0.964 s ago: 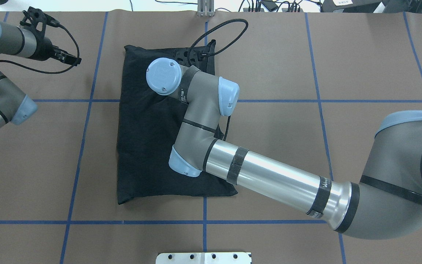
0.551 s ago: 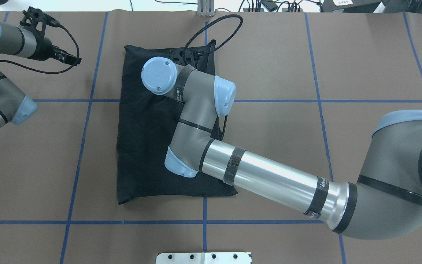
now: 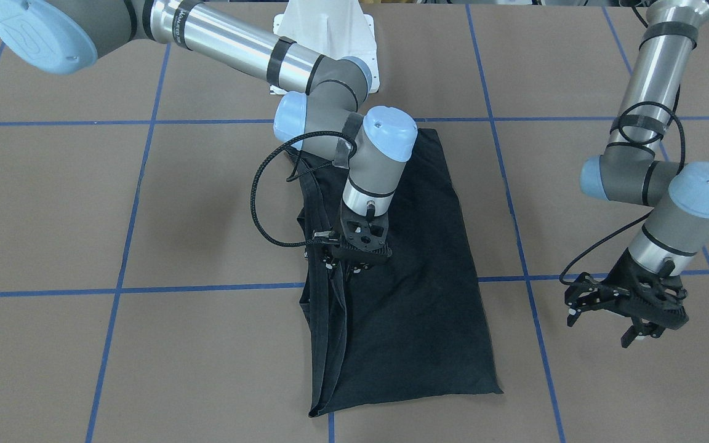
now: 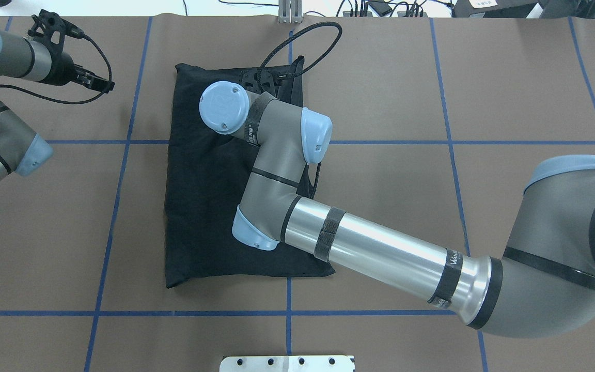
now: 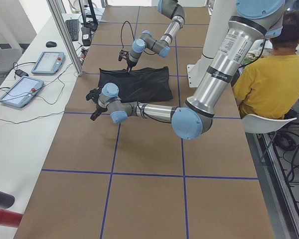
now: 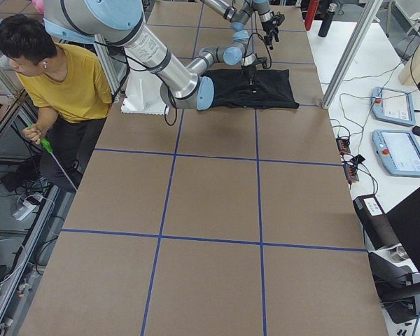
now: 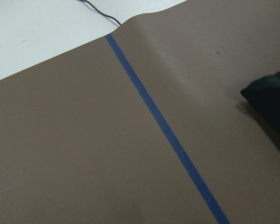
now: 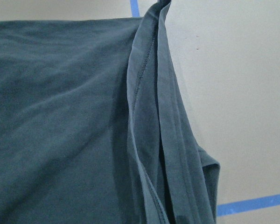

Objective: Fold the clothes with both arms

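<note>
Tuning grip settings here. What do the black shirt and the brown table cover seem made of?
The T-shirt looks like soft matte knit, probably cotton jersey: it lies in soft wrinkles, with stitched hems along its layered edge. The table cover looks like matte brown paper or a similar thin sheet: its edge lifts in a smooth curve off the white surface.

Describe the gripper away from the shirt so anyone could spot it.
On the brown, blue-taped table, a folded black T-shirt lies mid-table. The left gripper hangs over bare table off the shirt's side, jaws apart; the right gripper is down at the shirt's layered edge.
</note>
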Available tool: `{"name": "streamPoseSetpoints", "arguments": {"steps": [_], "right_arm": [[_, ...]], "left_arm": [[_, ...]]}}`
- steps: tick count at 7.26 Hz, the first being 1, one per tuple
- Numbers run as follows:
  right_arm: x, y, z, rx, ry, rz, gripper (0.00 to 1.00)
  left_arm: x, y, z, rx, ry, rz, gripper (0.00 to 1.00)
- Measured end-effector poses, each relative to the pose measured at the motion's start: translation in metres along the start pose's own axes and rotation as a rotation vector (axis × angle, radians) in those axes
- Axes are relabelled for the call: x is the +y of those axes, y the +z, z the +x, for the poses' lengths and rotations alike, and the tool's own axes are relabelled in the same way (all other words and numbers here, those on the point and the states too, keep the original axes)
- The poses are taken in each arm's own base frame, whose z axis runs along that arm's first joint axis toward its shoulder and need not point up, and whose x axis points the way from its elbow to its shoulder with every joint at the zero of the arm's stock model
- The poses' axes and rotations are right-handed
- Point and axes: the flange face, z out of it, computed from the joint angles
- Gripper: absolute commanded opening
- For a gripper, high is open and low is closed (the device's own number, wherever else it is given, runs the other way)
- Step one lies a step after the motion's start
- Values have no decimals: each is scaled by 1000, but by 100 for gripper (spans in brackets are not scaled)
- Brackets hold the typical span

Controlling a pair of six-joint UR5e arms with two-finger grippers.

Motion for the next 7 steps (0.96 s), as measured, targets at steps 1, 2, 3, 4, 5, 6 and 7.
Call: {"name": "streamPoseSetpoints", "arguments": {"steps": [1, 2, 3, 4, 5, 6, 7], "right_arm": [[1, 3, 0, 6, 0, -1, 36], [2, 5, -1, 12, -1, -3, 35], [3, 5, -5, 15, -2, -5, 35], [4, 4, -10, 18, -4, -7, 35], [5, 4, -13, 21, -6, -8, 35], [9, 5, -14, 27, -11, -11, 35], [12, 6, -14, 35, -19, -14, 35]], "left_arm": [[0, 0, 0, 0, 0, -1, 100], [0, 0, 0, 0, 0, -1, 100], [0, 0, 0, 0, 0, -1, 100], [1, 0, 0, -1, 0, -1, 100], [1, 0, -1, -1, 0, -2, 100], [2, 0, -1, -1, 0, -2, 100], [2, 0, -1, -1, -1, -2, 100]]}}
